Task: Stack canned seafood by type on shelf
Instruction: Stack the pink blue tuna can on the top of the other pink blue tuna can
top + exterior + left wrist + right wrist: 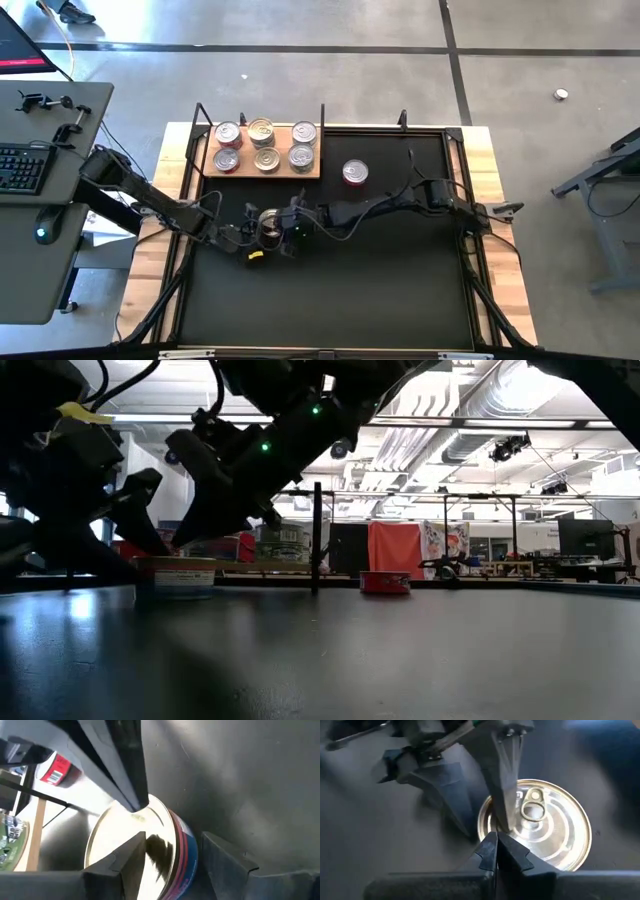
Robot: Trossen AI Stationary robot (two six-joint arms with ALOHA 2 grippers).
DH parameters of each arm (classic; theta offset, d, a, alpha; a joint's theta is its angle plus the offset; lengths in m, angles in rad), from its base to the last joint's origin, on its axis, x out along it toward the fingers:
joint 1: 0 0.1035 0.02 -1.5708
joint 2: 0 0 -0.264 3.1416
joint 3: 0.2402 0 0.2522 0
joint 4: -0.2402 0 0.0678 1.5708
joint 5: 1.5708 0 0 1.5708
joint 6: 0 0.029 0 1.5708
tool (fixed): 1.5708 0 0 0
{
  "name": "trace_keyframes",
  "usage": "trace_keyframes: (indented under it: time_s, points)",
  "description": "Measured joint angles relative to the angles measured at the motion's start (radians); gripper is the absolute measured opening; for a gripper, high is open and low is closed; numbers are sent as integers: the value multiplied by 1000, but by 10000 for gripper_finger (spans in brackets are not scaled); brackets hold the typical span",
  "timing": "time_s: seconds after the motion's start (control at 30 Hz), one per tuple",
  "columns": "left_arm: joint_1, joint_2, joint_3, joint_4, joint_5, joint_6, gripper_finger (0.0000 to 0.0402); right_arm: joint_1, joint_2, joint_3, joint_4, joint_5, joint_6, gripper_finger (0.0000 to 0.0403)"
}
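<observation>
We see a flat round tin with a shiny silver pull-tab lid and blue-and-red sides (pixel 540 830) sitting on the black table mat (pixel 400 290), well short of the light-brown wooden shelf board (pixel 265 170), which holds six tins. Our left gripper (pixel 172 852) is spread, one finger over the lid and one beside the wall. Our right gripper (pixel 497 845), fingers pressed together, rests on the lid. We judge the pickup is under way; next, the left fingers need to straddle the tin.
</observation>
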Motion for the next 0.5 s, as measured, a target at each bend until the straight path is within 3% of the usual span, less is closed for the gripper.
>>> trace_keyframes:
  time_s: [0.2,0.5]
  points:
    - [0,43,3,19,-13,-39,131,32,-42,1,-45,19,-32,0]
    - [-1,38,3,44,-26,-49,8,124,-148,2,-341,234,-22,0]
